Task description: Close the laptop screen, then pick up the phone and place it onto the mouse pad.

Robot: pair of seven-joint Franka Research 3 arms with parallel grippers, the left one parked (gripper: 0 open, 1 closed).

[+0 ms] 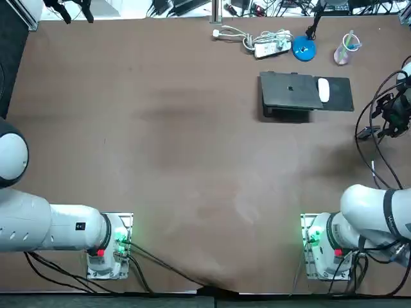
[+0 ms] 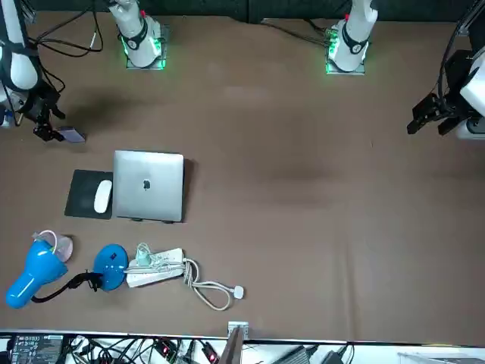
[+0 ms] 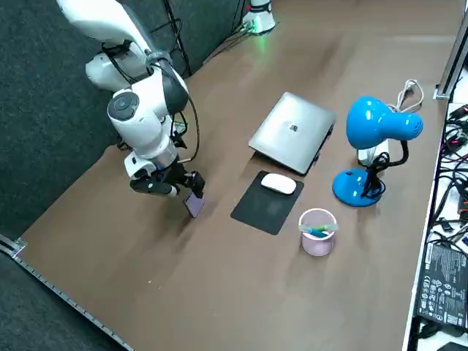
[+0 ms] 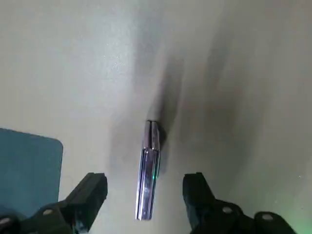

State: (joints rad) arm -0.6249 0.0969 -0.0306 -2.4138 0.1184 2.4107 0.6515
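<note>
The silver laptop lies with its lid down. Beside it is the black mouse pad, and a white mouse rests on it. The phone is tilted on edge at the table, short of the pad, near the right table edge. My right gripper hangs low over it, open. One finger stands on each side of the phone, with gaps showing.
A blue desk lamp, a pink cup and a white power strip with cable stand beyond the laptop and pad. Black cables trail from my right arm along the table's right edge.
</note>
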